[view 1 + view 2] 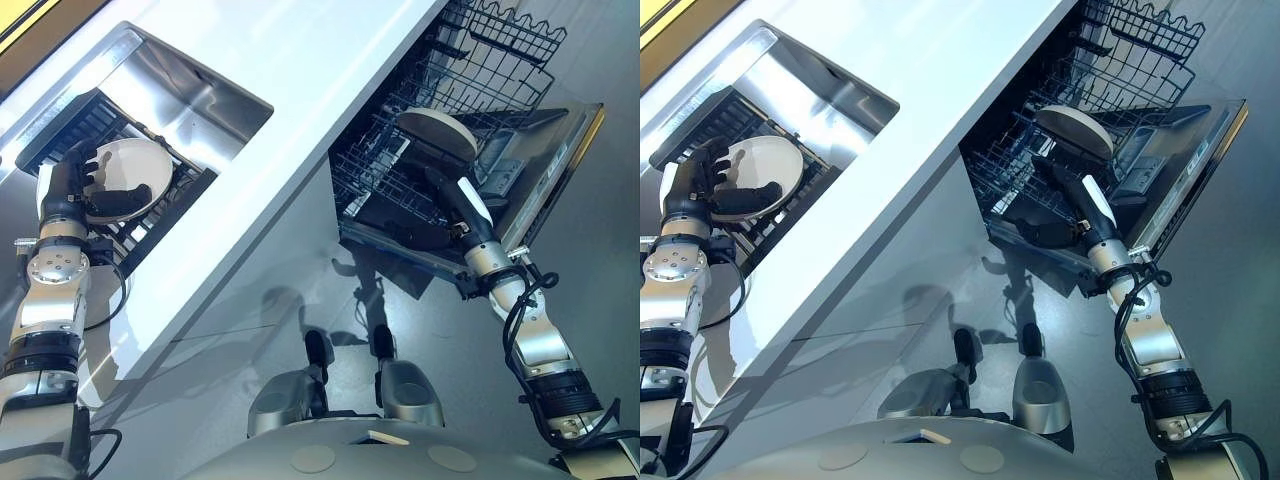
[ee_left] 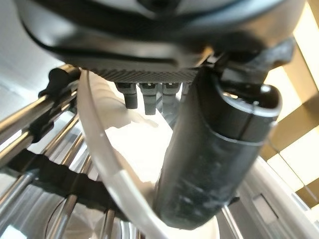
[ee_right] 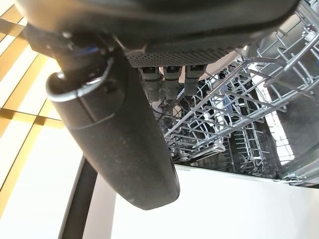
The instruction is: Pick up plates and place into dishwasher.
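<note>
Eye views: your left hand [image 1: 95, 190] is open at a white plate [image 1: 125, 175] on the sink rack [image 1: 150, 235]; your right hand [image 1: 455, 195], fingers straight, holds nothing beside a racked plate [image 1: 437, 132] in the dishwasher basket [image 1: 400, 190].
Left wrist view: thumb [image 2: 209, 164] clamps the rim [image 2: 107, 164]; a loosened pinch could drop it.

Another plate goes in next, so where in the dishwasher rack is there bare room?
The lower rack is bare between the standing plate and the counter edge. It is crowded at the plate, where the right hand reaches in. The left hand is open by another plate at the sink.
</note>
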Controlling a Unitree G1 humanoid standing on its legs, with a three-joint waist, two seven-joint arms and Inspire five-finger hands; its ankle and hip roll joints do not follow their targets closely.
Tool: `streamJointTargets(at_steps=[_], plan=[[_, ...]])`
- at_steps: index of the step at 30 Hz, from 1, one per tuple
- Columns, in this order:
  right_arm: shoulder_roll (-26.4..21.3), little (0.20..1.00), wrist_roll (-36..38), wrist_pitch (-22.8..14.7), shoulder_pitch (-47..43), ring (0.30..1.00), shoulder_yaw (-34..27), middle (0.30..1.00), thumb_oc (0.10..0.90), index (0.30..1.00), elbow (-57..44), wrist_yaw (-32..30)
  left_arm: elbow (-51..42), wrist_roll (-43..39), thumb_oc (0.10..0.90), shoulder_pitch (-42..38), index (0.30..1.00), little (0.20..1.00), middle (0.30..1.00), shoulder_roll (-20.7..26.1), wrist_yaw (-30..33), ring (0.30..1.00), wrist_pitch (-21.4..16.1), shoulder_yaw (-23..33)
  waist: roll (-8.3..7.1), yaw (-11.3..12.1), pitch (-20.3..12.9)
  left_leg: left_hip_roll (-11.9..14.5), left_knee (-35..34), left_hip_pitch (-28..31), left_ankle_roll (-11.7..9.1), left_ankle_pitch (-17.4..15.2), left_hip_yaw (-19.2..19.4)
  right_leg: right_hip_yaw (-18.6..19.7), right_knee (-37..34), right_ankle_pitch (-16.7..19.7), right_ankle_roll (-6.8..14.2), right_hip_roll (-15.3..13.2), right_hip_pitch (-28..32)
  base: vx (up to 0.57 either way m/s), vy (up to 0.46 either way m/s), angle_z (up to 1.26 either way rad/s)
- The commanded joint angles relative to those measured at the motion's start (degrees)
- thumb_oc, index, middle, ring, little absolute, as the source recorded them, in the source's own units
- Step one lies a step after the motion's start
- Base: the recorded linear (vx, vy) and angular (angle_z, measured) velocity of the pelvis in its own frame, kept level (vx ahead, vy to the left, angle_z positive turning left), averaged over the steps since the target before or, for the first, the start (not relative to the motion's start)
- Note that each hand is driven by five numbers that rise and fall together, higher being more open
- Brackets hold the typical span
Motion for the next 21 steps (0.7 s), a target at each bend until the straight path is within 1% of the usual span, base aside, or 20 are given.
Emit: streamJointTargets(at_steps=[1, 2, 3, 6, 7, 8, 10, 12, 15, 18, 21], plan=[[-0.06, 0.9, 2.49, -5.57, -1.79, 0.9, -0.46, 0.9, 0.8, 0.9, -5.24, -0.8, 1.07, 7.54, 0.8, -3.93, 0.9, 0.9, 0.9, 8.54, 1.42, 0.9, -4.15, -0.67, -0.05, 0.83, -2.85, -6.07, 6.92, -2.86, 4.15, -9.54, -0.44, -1.04, 9.17, -5.45, 5.32, -0.89, -6.31, 0.0, 0.0, 0.0], [-0.01, 0.9, 2.47, -5.65, -1.69, 0.9, -0.4, 0.9, 0.8, 0.9, -5.19, -0.84, 0.93, 8.46, 0.8, -3.79, 0.9, 0.9, 0.9, 9.05, 2.13, 0.9, -5.1, -0.7, -0.04, 0.88, -2.87, -6.12, 6.99, -2.85, 4.13, -9.58, -0.48, -1.05, 9.2, -5.46, 5.34, -0.9, -6.26, 0.0, 0.0, 0.0], [0.01, 0.9, 2.85, -5.71, -1.43, 0.9, -0.35, 0.9, 0.8, 0.9, -5.14, -0.9, -0.16, 8.2, 0.8, -3.81, 0.9, 0.9, 0.9, 10.34, 5.34, 0.9, -6.41, -0.41, -0.03, 1.02, -3.09, -6.19, 6.95, -2.73, 4.17, -9.68, -0.58, -1.16, 9.1, -5.68, 5.24, -0.88, -6.04, 0.0, 0.0, 0.0], [0.75, 0.9, 3.19, -5.31, -0.37, 0.9, -0.2, 0.9, 0.8, 0.9, -5.12, -0.76, -2.24, 11.88, 0.8, -2.98, 0.9, 0.9, 0.9, 12.56, 11.73, 0.9, -10.16, 1.88, 0.15, 1.46, -4.17, -6.2, 6.65, -2.18, 4.04, -9.76, -0.73, -1.69, 8.63, -6.13, 5.04, -0.92, -5.2, 0.01, -0.012, 0.01], [1.2, 0.9, 3.18, -5.26, 0.13, 0.9, -0.07, 0.9, 0.8, 0.9, -5.2, -0.82, -3.48, 14.74, 0.8, -2.29, 0.9, 0.9, 0.9, 13.43, 15.78, 0.9, -11.23, 2.97, 0.18, 1.67, -4.56, -6.13, 6.46, -1.98, 3.95, -9.77, -0.86, -1.92, 8.45, -6.24, 4.93, -0.94, -4.93, 0.02, -0.033, 0.03], [1.47, 0.9, 3.1, -5.26, 0.34, 0.9, 0.07, 0.9, 0.8, 0.9, -5.17, -0.92, -4.06, 17.03, 0.8, -1.86, 0.9, 0.9, 0.9, 13.75, 17.62, 0.9, -11.69, 3.4, 0.18, 1.71, -4.73, -6.11, 6.36, -1.86, 3.93, -9.78, -0.93, -2.03, 8.41, -6.32, 4.89, -0.94, -4.81, 0.01, -0.037, 0.03], [2.34, 0.9, 2.77, -5.44, 1.33, 0.9, 0.36, 0.9, 0.8, 0.9, -5.1, -1.22, -6.25, 23.04, 0.8, -0.05, 0.9, 0.9, 0.9, 15.55, 23.96, 0.9, -13.03, 5.2, 0.14, 2.07, -5.44, -5.98, 5.87, -1.39, 3.83, -9.78, -1.03, -2.55, 8.09, -6.52, 4.71, -0.98, -4.29, 0.0, -0.044, 0.07], [2.99, 0.9, 2.71, -5.17, 2.15, 0.9, 0.44, 0.9, 0.8, 0.9, -5.2, -1.31, -8.66, 26.58, 0.8, 2.18, 0.9, 0.9, 0.9, 16.29, 27.95, 0.9, -13.28, 7.16, 0.08, 2.34, -5.96, -5.87, 5.42, -1.04, 3.75, -9.79, -1.2, -2.79, 7.79, -6.7, 4.59, -0.93, -3.91, -0.01, -0.051, 0.08], [3.98, 0.9, 2.66, -4.59, 3.88, 0.9, 0.61, 0.9, 0.8, 0.9, -5.43, -1.75, -13.03, 27.89, 0.8, 6.8, 0.9, 0.9, 0.9, 15.46, 30.86, 0.9, -14.69, 10.53, -0.15, 2.89, -6.78, -5.68, 4.78, -0.46, 3.51, -9.76, -1.67, -3.45, 7.17, -6.92, 4.36, -0.8, -3.15, -0.02, -0.064, 0.09], [5.77, 0.9, 2.4, -3.77, 5.41, 0.9, 0.49, 0.9, 0.8, 0.9, -5.72, -1.94, -17.83, 28.74, 0.8, 11.18, 0.9, 0.9, 0.9, 12.14, 31.98, 0.9, -16.29, 12.77, -0.53, 3.41, -7.55, -5.4, 3.98, 0.46, 3.36, -9.73, -2.12, -4.21, 6.65, -7.31, 4.16, -0.56, -2.12, -0.01, -0.076, 0.07], [6.75, 0.9, 2.18, -3.49, 6.61, 0.9, 0.43, 0.9, 0.8, 0.9, -6.14, -2.37, -22.87, 29.74, 0.8, 13.77, 0.9, 0.9, 0.9, 9.19, 31.55, 0.9, -16.1, 13.52, -0.94, 3.84, -8.05, -5.06, 3.27, 1.26, 3.13, -9.6, -2.73, -4.92, 6.36, -7.78, 3.9, -0.28, -1.13, -0.01, -0.081, 0.13]])
